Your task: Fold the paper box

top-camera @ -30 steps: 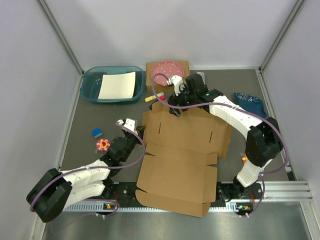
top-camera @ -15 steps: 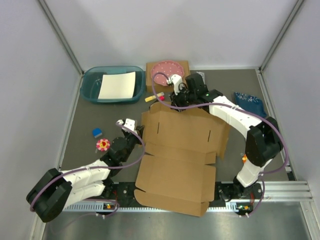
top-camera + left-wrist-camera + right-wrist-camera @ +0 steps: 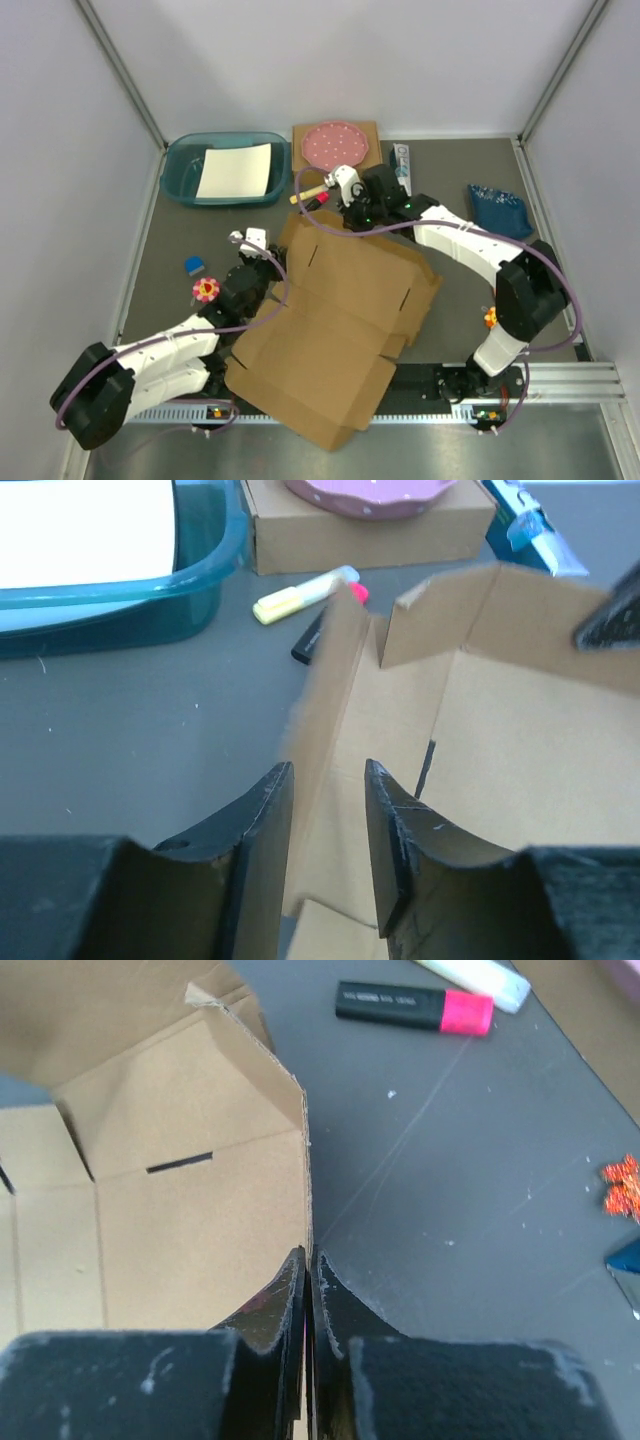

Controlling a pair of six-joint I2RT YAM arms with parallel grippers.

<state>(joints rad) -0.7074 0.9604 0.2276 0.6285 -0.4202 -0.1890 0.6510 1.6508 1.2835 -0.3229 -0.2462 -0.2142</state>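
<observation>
The paper box (image 3: 340, 300), a large brown cardboard cut sheet, lies skewed across the middle of the table with its back and side flaps raised. My left gripper (image 3: 266, 258) is at its left side. In the left wrist view the left gripper (image 3: 328, 792) is open, and a raised side flap of the paper box (image 3: 330, 680) stands blurred between the parted jaws. My right gripper (image 3: 335, 212) is at the back edge. In the right wrist view the right gripper (image 3: 310, 1260) is shut on the thin upright edge of the paper box (image 3: 180, 1230).
A teal bin (image 3: 180, 160) holding a white sheet sits at the back left. A small brown box (image 3: 370, 130) bearing a pink plate is behind. A yellow highlighter (image 3: 300, 593) and a black-pink marker (image 3: 415, 1005) lie by the back edge. A blue packet (image 3: 497, 207) is at the right, a flower toy (image 3: 206, 290) at the left.
The left gripper has opened and the right gripper has shut on the back edge. The box has swung, its near end moving left, and the right gripper has shifted slightly toward the front.
</observation>
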